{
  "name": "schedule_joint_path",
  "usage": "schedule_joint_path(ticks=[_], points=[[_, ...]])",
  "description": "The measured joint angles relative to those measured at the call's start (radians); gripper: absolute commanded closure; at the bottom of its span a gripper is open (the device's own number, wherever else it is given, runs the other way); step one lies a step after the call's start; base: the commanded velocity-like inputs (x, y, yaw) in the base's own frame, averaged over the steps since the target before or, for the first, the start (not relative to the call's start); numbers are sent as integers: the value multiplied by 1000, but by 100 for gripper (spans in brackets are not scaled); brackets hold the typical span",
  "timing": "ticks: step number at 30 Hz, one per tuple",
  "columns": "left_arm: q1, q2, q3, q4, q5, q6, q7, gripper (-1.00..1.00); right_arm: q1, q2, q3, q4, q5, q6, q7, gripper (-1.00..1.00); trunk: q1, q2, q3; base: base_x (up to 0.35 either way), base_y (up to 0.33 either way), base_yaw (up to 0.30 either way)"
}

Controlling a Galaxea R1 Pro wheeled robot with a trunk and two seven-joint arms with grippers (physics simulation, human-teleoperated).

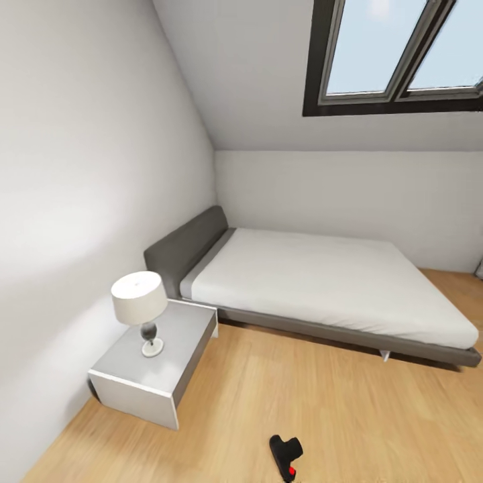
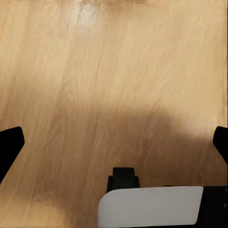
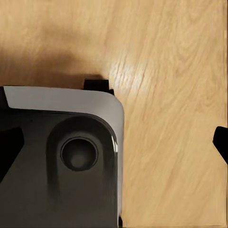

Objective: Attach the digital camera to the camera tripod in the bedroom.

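Both grippers, left and right, hung wide and empty over the floor. Low in the head view, the camera lay on the planks, well apart from the bed and nightstand. It looked light, rigid and smooth; gripping across its boxy body, off the lens, seemed safest.

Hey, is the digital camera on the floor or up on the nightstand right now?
On the floor. The digital camera lies on the wood planks, apart from the nightstand, which carries just a lamp.
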Motion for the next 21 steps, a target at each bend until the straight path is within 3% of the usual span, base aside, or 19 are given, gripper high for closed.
schedule_joint_path(ticks=[2,3,4,5,7,8,10,11,21], points=[[-34,-5,2,-23,6,35,-6,-100,-2,-17,-1,-16,-1,2,1,-100,0,0,-2,0,0,-259],[-85,-9,5,-39,16,71,-49,-100,-12,-42,-2,-35,-2,6,2,-100,0,0,-2,0,0,-259],[-137,-10,5,-43,20,83,-57,-100,-14,-47,-1,-38,-3,6,5,-100,0,0,-3,0,0,-259],[-149,-14,5,-48,23,110,-65,-100,-17,-51,-1,-40,-4,7,15,-100,0,0,-4,-31,0,-259],[-201,-28,4,-69,29,176,-80,-100,-23,-63,-1,-43,-5,7,43,-100,0,0,-5,-104,40,-258],[-231,-49,3,-100,34,228,-89,-100,-29,-75,-2,-45,-6,7,61,-100,0,0,-6,-164,103,-258],[-254,-72,2,-140,35,282,-92,-100,-33,-83,-2,-46,-7,4,71,-100,0,0,-8,-141,200,-255],[-270,-106,-2,-207,37,354,-92,-100,-35,-89,-2,-47,-8,-1,77,-100,0,0,-9,-78,266,-254],[-279,-132,-6,-247,32,393,-92,-100,-36,-91,-2,-47,-9,-5,79,-100,0,0,-18,-22,310,-252]])
